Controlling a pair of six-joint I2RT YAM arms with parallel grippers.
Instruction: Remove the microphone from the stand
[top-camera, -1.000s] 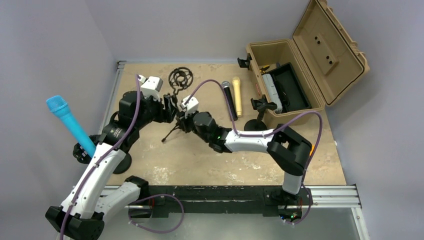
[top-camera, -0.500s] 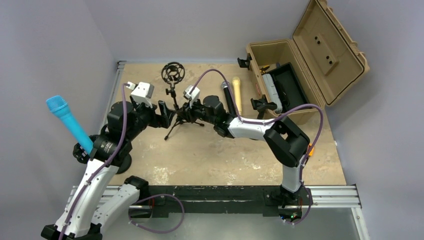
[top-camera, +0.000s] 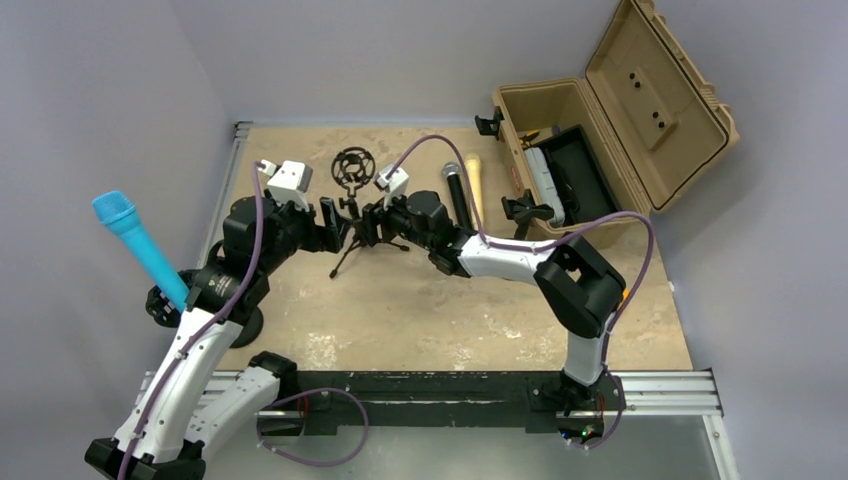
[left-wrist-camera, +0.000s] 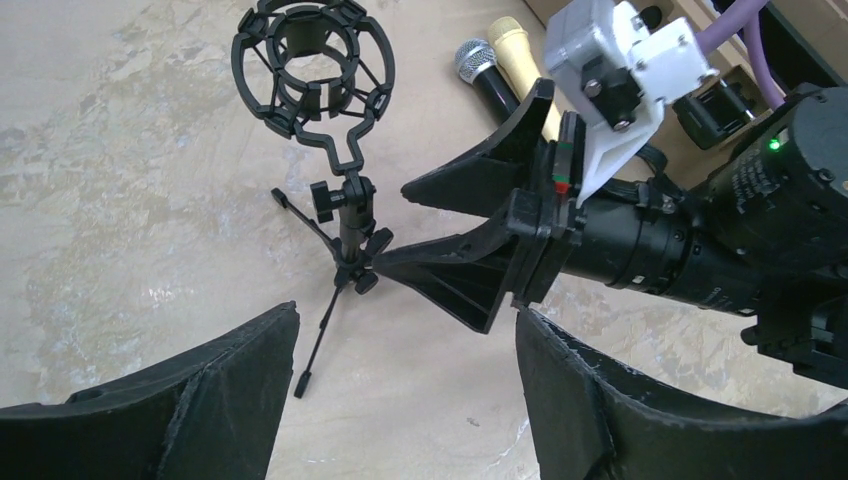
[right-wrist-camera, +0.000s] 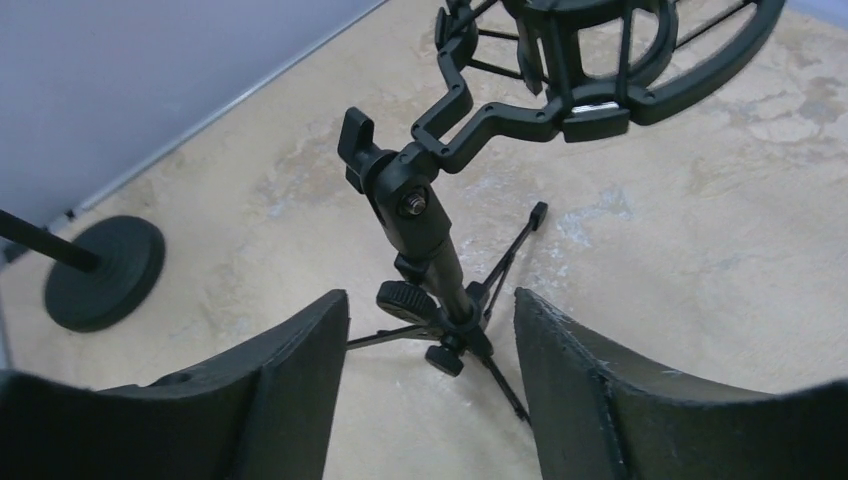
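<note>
— Facing each other over the sandy table (top-camera: 420, 310), both arms are seen at the small tripod stand (left-wrist-camera: 350, 222), and the blue microphone (top-camera: 130, 238) is left far off on the left side!
— Where exactly is it held?
— It is carried tilted, head up and to the left, on a round-based stand (right-wrist-camera: 100, 268) by the left wall, well apart from both claws.
— And the left gripper (left-wrist-camera: 405, 320)?
— Spread wide, nothing pinched. The tripod is framed just ahead of its two fingers.
— The right gripper (right-wrist-camera: 430, 300)?
— Also spread! The tripod's stem is bracketed between its two fingers, and a gap is shown on either side in the right wrist view. From the left wrist, one fingertip is seen right at the hub of the legs; whether contact is made cannot be told.
— What is borne on the tripod?
— A black ring-shaped shock mount (left-wrist-camera: 340, 150) is carried on top, leaned over on its swivel joint.
— Anything else on the table?
— A black microphone (top-camera: 458, 198) and a gold microphone (top-camera: 474, 190) are laid side by side just beyond the right arm, and a tan case (top-camera: 530, 100) is stood open at the far right, its lid thrown back.
</note>
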